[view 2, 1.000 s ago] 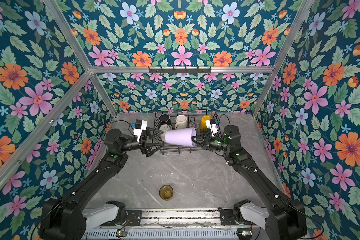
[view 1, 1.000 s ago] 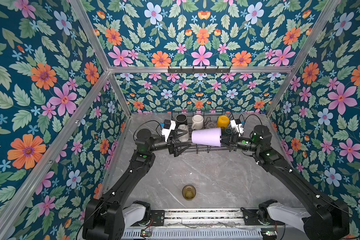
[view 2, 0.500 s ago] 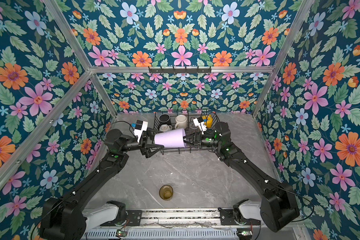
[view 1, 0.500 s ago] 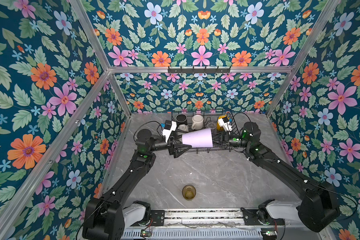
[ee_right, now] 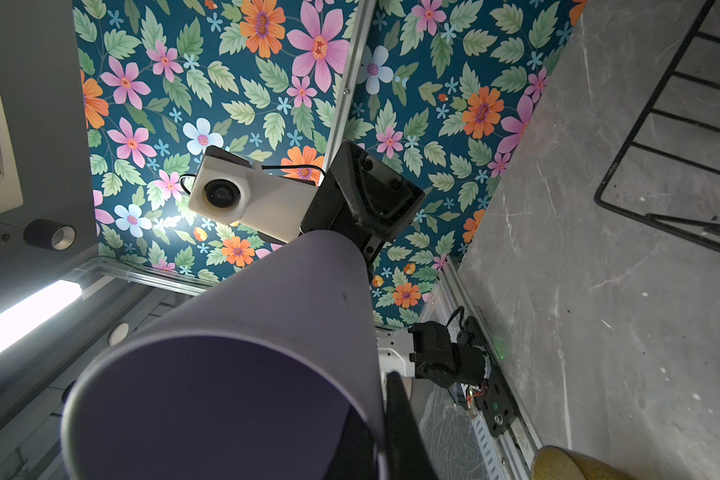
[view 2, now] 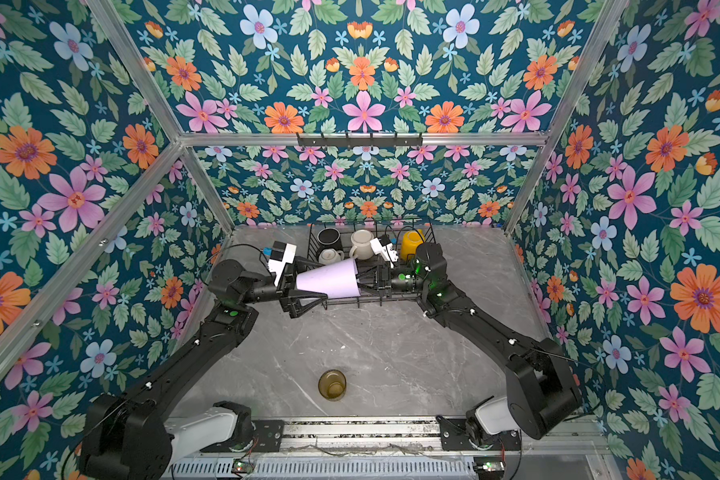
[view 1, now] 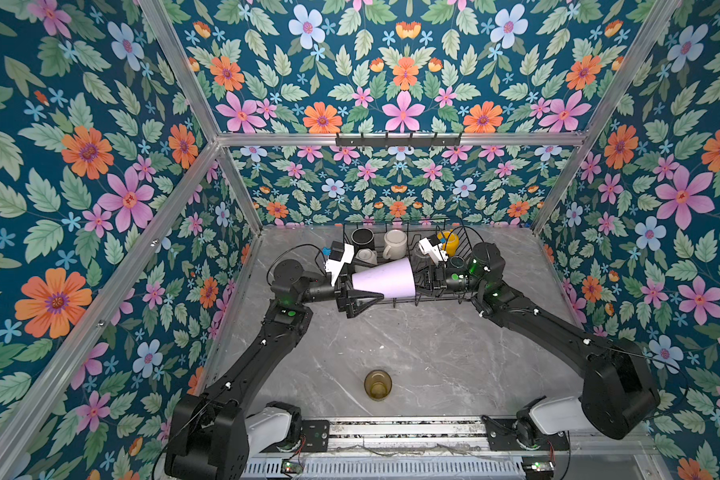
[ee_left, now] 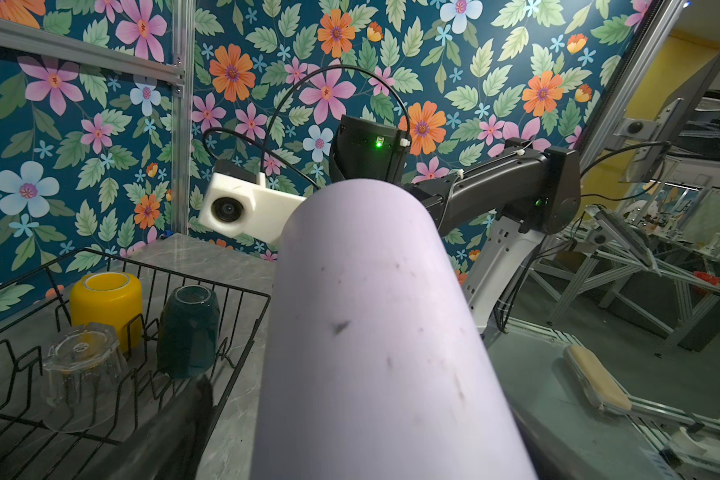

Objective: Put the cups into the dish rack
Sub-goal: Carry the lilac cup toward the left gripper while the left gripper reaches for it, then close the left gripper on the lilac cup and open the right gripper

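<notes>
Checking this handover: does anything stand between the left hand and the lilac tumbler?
Nothing visible. The left hand, open, flanks the lilac tumbler at its narrow end; the right hand is shut on its rim.

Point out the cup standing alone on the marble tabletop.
The olive-amber glass, upright near the front edge. The lilac tumbler is held sideways in midair; the rest sit in the black wire dish rack.

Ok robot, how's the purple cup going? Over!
Right gripper shut on rim of lilac tumbler, left gripper open around its base. Tumbler sideways near dish rack front. Not loaded: amber glass on table.
</notes>
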